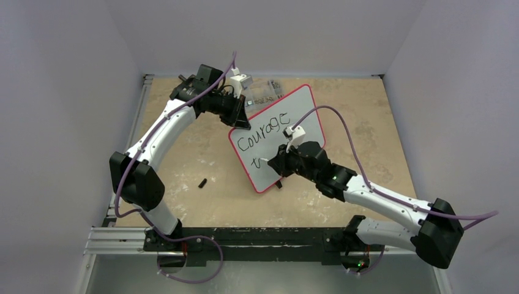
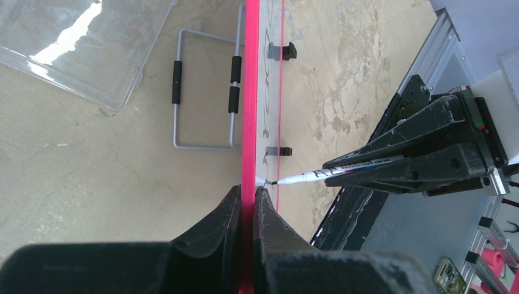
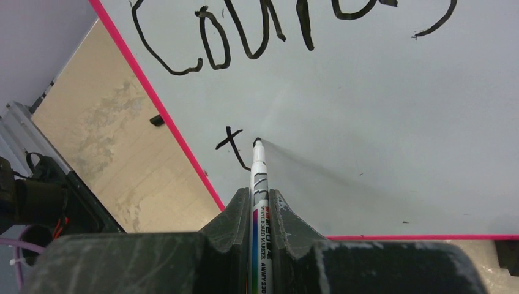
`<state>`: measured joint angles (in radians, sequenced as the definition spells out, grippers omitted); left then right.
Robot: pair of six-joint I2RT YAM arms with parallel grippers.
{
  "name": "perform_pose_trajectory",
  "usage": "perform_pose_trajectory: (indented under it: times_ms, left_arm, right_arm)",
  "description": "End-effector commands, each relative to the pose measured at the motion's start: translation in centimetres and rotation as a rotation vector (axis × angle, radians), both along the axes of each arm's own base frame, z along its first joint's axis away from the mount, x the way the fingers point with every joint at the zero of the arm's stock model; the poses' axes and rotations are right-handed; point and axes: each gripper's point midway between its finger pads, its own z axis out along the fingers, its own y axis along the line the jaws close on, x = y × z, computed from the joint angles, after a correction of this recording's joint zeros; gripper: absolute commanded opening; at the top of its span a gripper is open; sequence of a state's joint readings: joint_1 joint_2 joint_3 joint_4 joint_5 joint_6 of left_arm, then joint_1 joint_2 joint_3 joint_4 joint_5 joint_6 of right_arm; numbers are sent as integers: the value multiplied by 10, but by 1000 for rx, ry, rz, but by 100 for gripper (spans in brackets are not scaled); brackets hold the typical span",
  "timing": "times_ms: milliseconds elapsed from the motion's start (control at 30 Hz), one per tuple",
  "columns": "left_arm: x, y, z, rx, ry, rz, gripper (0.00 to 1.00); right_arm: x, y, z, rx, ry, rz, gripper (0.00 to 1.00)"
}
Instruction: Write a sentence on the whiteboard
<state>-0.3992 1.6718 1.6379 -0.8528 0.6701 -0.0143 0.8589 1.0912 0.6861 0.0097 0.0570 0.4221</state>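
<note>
The whiteboard [image 1: 306, 110], white with a red-pink frame, is propped at a tilt on the tan table and reads "Courage" with a "t" [image 3: 231, 144] started below. My left gripper [image 1: 240, 119] is shut on its upper left edge; in the left wrist view the pink frame [image 2: 249, 92] runs straight between the jaws of the left gripper [image 2: 248, 191]. My right gripper [image 1: 273, 162] is shut on a white whiteboard marker [image 3: 259, 184]. The marker's black tip touches the board just right of the "t". The marker [image 2: 306, 177] also shows side-on in the left wrist view.
A clear plastic box [image 2: 79, 43] lies behind the board at the back of the table. A grey wire stand [image 2: 205, 92] is behind the board. A small black cap [image 1: 202, 182] lies on the table left of the board. Grey walls enclose three sides.
</note>
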Motion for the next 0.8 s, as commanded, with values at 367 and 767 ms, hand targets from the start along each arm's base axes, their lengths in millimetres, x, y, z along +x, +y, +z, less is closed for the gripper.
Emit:
perform_pose_trajectory:
  times_ms: [367,767]
  left_arm:
    - [13,4,1,33,-56,18,0]
    - [13,4,1,31,-57,19,0]
  right_arm:
    - [18,-14,52,46,-134,-99,0]
    - [25,-3,35,24,-107,-83,0]
